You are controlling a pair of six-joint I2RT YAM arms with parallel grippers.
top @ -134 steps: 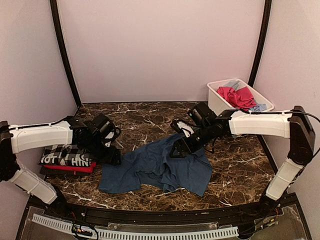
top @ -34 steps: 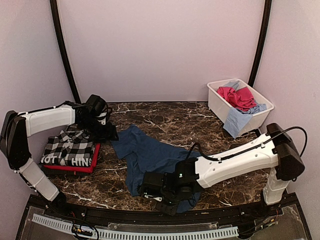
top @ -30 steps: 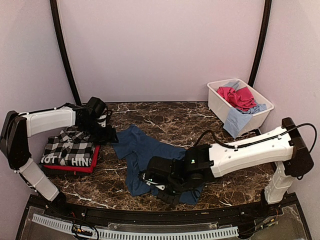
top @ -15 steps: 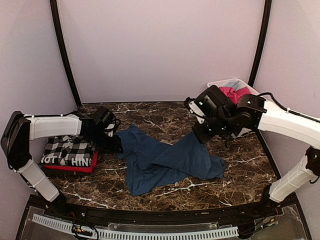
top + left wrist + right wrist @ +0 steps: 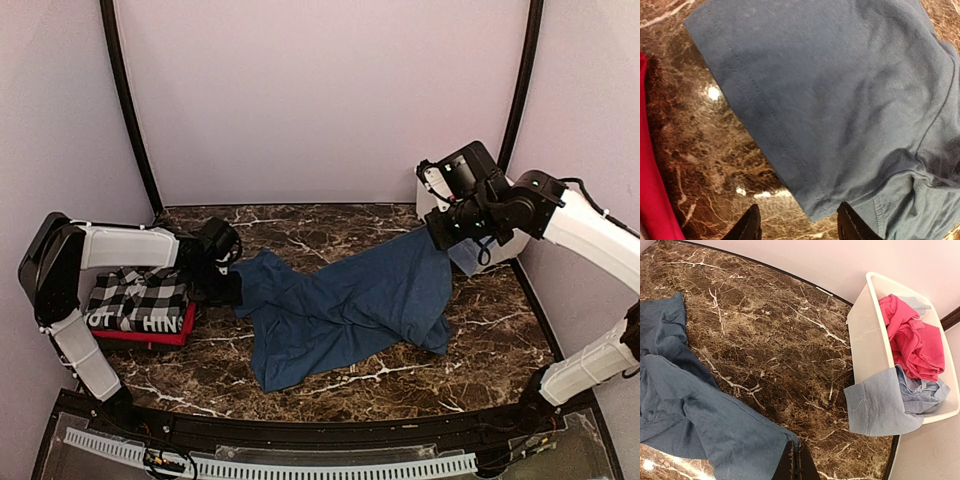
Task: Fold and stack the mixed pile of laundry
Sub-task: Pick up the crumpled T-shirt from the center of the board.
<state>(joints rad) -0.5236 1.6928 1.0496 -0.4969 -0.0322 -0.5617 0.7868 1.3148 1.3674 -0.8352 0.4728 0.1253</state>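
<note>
Slip risk: my right gripper (image 5: 795, 462), pinching the navy tee (image 5: 350, 305), may drag it (unpinned) from the open, empty fingers (image 5: 751, 227) of my left gripper (image 5: 799, 222).

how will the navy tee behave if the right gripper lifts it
Probably floppy: the navy tee sags in folds from the right gripper. Likely light, as the cloth looks thin. It may slide easily on the glossy table.
</note>
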